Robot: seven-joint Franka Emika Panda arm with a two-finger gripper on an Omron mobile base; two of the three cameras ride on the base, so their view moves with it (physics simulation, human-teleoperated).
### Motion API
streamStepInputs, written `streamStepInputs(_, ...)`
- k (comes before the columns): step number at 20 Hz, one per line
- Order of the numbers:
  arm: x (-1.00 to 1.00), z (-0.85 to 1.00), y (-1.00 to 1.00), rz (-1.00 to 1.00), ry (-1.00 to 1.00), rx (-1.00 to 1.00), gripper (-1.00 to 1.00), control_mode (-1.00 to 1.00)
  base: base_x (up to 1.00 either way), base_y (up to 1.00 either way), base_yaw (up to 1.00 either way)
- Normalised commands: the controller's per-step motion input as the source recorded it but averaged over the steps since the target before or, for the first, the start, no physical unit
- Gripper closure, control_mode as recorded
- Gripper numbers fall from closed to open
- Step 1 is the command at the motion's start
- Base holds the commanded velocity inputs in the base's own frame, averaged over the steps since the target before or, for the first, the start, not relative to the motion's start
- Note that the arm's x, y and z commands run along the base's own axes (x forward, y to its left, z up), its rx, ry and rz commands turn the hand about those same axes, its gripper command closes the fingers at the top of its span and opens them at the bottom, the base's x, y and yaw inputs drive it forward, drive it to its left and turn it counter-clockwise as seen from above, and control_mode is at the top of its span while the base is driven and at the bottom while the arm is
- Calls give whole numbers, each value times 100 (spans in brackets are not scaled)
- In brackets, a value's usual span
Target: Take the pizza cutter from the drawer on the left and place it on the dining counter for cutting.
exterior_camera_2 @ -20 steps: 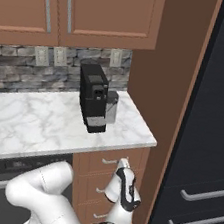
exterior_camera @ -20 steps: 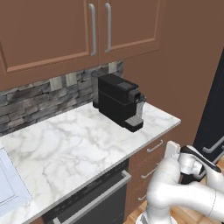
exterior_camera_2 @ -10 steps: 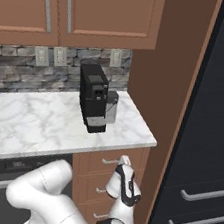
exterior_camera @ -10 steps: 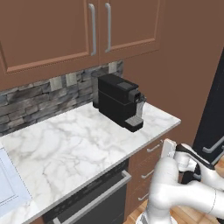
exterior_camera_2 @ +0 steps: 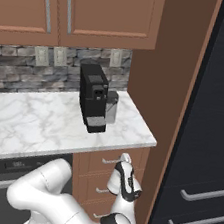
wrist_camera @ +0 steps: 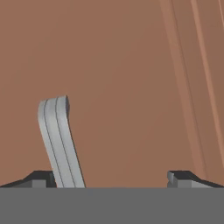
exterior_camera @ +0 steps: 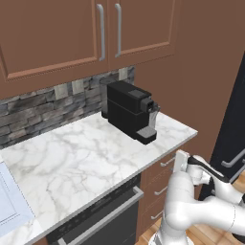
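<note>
**Gripper closes in on the top drawer, jaws wide**

Marble worktop (exterior_camera: 95, 158) with the black coffee machine (exterior_camera: 130, 115) runs under brown wall cabinets, and below its right end sits the three-drawer stack. Over the last second the base has stayed put, since both base views match the earlier pictures, while the hand has crept forward and a little up toward the drawer (exterior_camera_2: 108, 160) at the top of the stack. The gripper (exterior_camera_2: 124, 158) now stands right at that drawer front, jaws spread as wide as they go and holding nothing. That suggests the reach for the handle is nearly done and the pull has not begun; the drawer is still shut, so the pizza cutter is presumably inside, out of sight.

From the right base view the hand's dark back covers part of the handle (exterior_camera_2: 110, 161), so whether the fingers straddle the bar is hard to say there. Seen from the hand, the curved silver bar rises just beside one fingertip (wrist_camera: 41, 178), well off centre between the two tips, against plain brown wood. The left base view adds the hand's white side (exterior_camera: 181, 161) just beside the drawer's handle (exterior_camera: 167, 163).
</note>
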Motion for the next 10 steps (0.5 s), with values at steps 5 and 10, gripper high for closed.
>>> streamStepInputs(5,19,-14,0,0,0,0,-100,-100,0,0,0)
streamStepInputs(10,9,0,0,0,0,0,-100,-100,0,0,0)
